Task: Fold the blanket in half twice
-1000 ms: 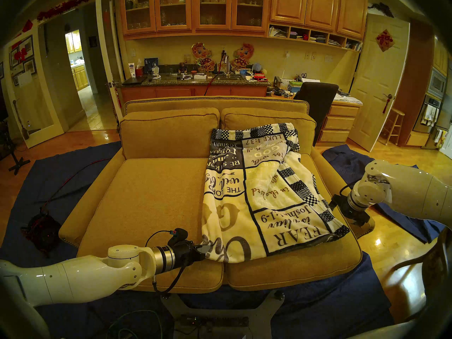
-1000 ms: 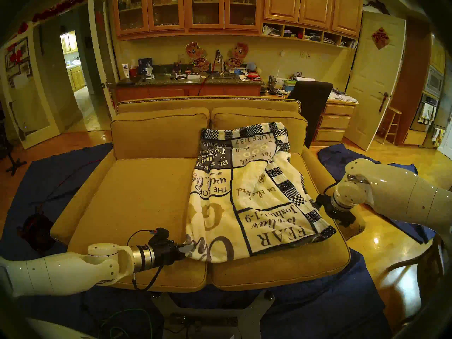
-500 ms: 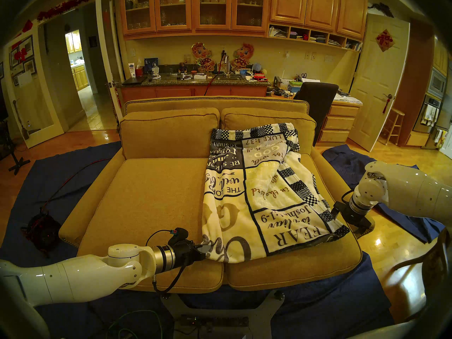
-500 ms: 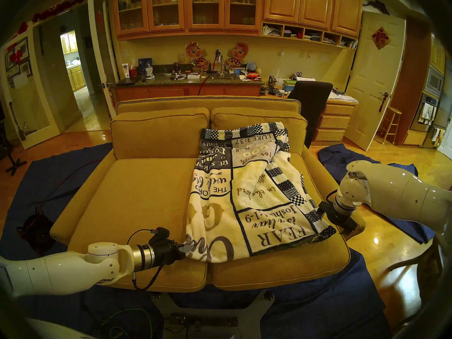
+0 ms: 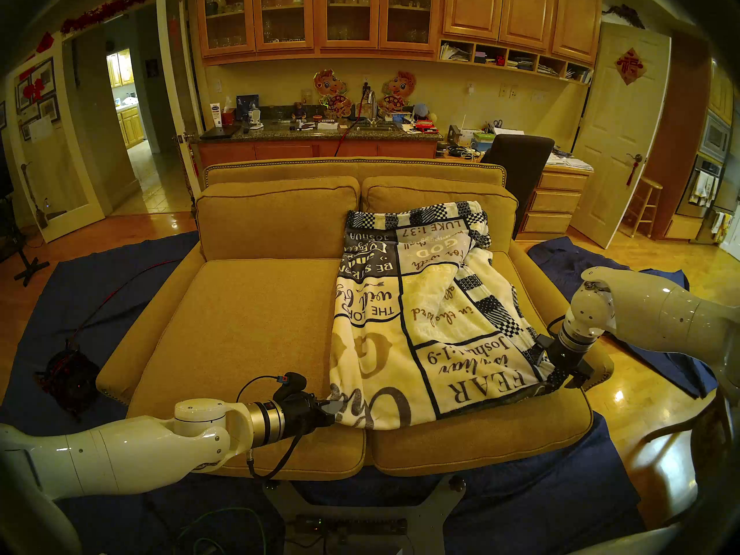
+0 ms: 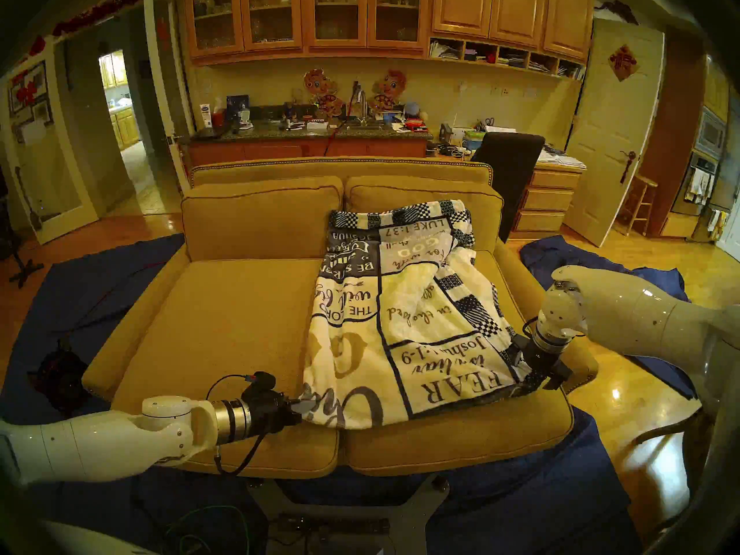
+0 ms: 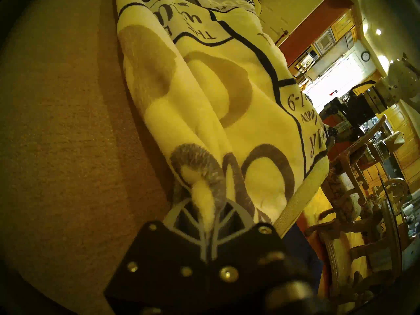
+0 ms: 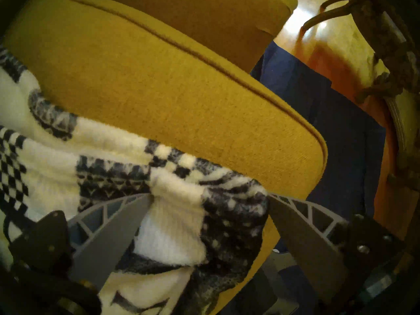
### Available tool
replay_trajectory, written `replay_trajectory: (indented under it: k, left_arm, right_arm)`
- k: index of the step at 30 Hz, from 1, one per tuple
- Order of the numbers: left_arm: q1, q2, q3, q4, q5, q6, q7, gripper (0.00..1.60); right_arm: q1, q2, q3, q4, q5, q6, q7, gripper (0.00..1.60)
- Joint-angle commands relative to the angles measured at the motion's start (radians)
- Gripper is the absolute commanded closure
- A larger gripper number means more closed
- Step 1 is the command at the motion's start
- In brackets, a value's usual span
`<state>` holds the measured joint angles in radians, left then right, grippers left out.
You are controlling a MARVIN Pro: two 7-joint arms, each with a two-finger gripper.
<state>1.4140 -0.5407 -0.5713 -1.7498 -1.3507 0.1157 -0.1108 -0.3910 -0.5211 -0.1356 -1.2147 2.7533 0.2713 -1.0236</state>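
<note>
Onlooker: So where does the fold stand? The blanket [image 5: 420,322] lies on the right half of the sofa [image 5: 248,322], already doubled lengthwise by the look of it, running from the back cushion to the near seat edge.

Operator: Yeah, looks like one fold in, one left. The left gripper [image 7: 210,219] is clamped tight on the near left corner, plush bunched between its fingers, probably so that corner can't slide.

Onlooker: And the other arm?

Operator: The right gripper [image 8: 209,207] is at the near right corner with its fingers spread wide, straddling the checkered edge and still coming down over the fleece, not pinched yet. That surface is soft, so the fingers likely need to dig in a bit to catch every layer.

Onlooker: Makes sense. Both near corners held means the near edge can go to the far edge together.
</note>
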Motion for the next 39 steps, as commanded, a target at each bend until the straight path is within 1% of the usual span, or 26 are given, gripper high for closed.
replay_trajectory:
  k: [1,4,7,8,9,11,12,13,17,18,19,20,24,26,31,39]
  left_arm:
    - [-0.001,-0.001,-0.001,-0.017,-0.001,0.0,0.004,1.6]
    - [0.0,0.004,-0.002,-0.025,-0.002,0.0,0.009,1.6]
    - [0.0,0.007,-0.002,-0.028,-0.002,0.0,0.01,1.6]
    - [0.0,0.007,-0.002,-0.028,-0.002,0.0,0.01,1.6]
    - [0.001,0.008,-0.002,-0.028,-0.002,-0.001,0.01,1.6]
    - [0.001,0.009,-0.001,-0.028,-0.001,-0.003,0.009,1.6]
    - [0.002,0.013,-0.002,-0.034,-0.001,-0.003,0.011,1.6]
    - [0.002,0.016,-0.003,-0.038,-0.002,-0.003,0.012,1.6]
    - [0.0,0.031,-0.002,-0.055,0.0,0.005,0.009,1.6]
    - [-0.001,0.033,-0.002,-0.058,0.001,0.007,0.01,1.6]
    - [-0.001,0.034,-0.001,-0.06,0.001,0.009,0.008,1.6]
    - [-0.003,0.035,-0.001,-0.063,0.001,0.011,0.005,1.6]
    - [-0.007,0.042,-0.001,-0.09,0.004,0.024,0.013,1.6]
    - [-0.003,0.053,-0.003,-0.117,0.008,0.02,0.024,1.6]
    - [0.015,0.109,-0.015,-0.204,0.018,-0.004,0.054,1.6]
    - [0.034,0.192,-0.036,-0.317,0.031,-0.024,0.111,1.6]
  right_arm:
    - [-0.027,-0.053,-0.001,0.065,0.028,0.003,0.012,0.0]
    - [-0.035,-0.051,0.001,0.068,0.048,0.01,0.017,0.0]
    - [-0.037,-0.046,0.001,0.057,0.05,0.014,0.019,0.0]
    - [-0.036,-0.043,0.001,0.051,0.052,0.011,0.019,0.31]
    - [-0.034,-0.037,0.002,0.04,0.053,0.009,0.017,0.56]
    - [-0.026,-0.022,0.006,0.021,0.055,0.016,0.018,1.23]
    - [-0.02,-0.015,0.008,0.016,0.053,0.035,0.02,1.41]
    - [-0.015,-0.007,0.011,0.006,0.055,0.039,0.018,1.6]
    - [0.017,0.037,0.029,-0.059,0.08,0.09,-0.005,1.6]
    - [0.026,0.048,0.039,-0.08,0.108,0.116,-0.02,1.6]
    - [0.034,0.056,0.044,-0.1,0.115,0.12,-0.03,1.6]
    - [0.041,0.057,0.05,-0.107,0.127,0.144,-0.037,1.6]
    - [0.054,0.093,0.089,-0.188,0.127,0.185,-0.065,1.6]
    - [0.059,0.107,0.108,-0.213,0.127,0.21,-0.074,1.6]
    - [0.078,0.165,0.141,-0.302,0.127,0.226,-0.084,1.6]
    - [0.116,0.235,0.2,-0.382,0.127,0.242,-0.085,1.6]
